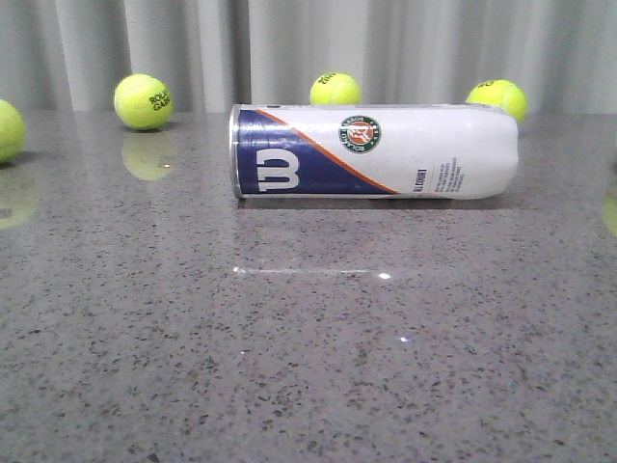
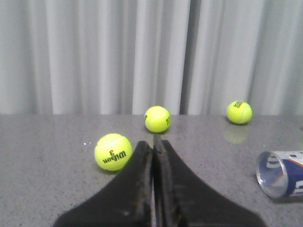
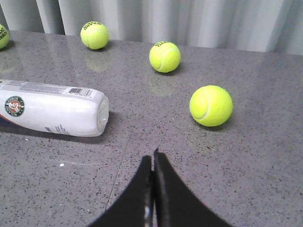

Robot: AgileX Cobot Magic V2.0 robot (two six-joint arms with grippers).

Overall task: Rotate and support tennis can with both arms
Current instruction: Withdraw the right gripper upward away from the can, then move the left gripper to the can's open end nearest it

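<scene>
Several yellow-green tennis balls (image 1: 144, 101) dot the polished grey speckled stone surface (image 1: 308, 367) before pale pleated curtains (image 1: 289, 48). We see the long clear-plastic tennis can (image 1: 374, 151) lying on its side mid-surface, its navy panel bearing a white "W" beside a round green-red emblem. One ball (image 2: 113, 152) reads "Wilson 3". Both black left fingers (image 2: 153, 144) and right fingers (image 3: 152, 161) are clenched together, grasping nothing, well apart from the can.

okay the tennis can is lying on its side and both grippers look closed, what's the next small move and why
Probably open both grippers first. The tennis can lies on its side on the table, untouched, while the left gripper and right gripper both sit shut and away from it. Shut fingers cannot straddle the can's ends to rotate it.
</scene>
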